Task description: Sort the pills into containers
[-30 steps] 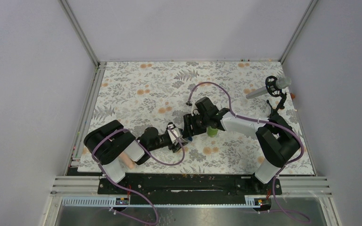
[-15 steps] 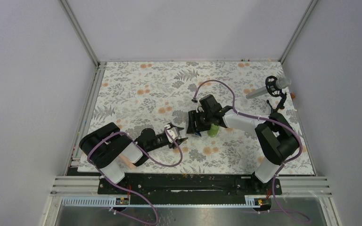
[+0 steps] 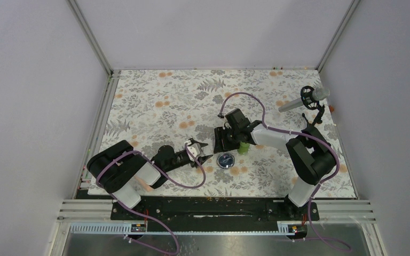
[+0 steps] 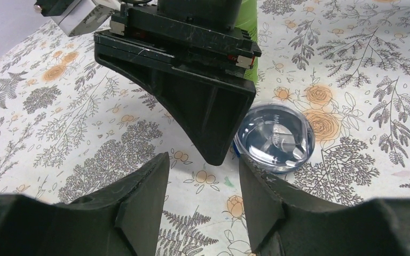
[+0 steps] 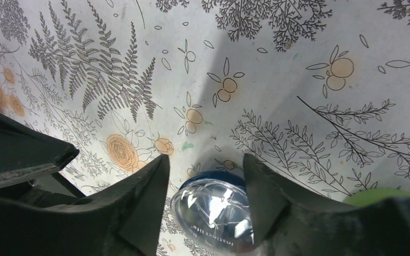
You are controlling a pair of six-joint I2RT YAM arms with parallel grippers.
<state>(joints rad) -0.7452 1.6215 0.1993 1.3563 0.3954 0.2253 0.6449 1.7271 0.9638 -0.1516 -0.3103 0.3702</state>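
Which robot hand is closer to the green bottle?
Right. The right gripper hangs just beside the green bottle, on its left in the top view; the left gripper sits farther off, past the blue jar.

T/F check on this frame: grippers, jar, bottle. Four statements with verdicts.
1. The left gripper is open and holds nothing. True.
2. The right gripper is shut on the green bottle. False: it is open, and the bottle stands on the table beside that arm.
3. The dark-blue jar rests on the table, in neither gripper. True.
4. In the top view, the jar lies to the left of the left gripper. False: it lies to that gripper's right, close to the right gripper's fingers.
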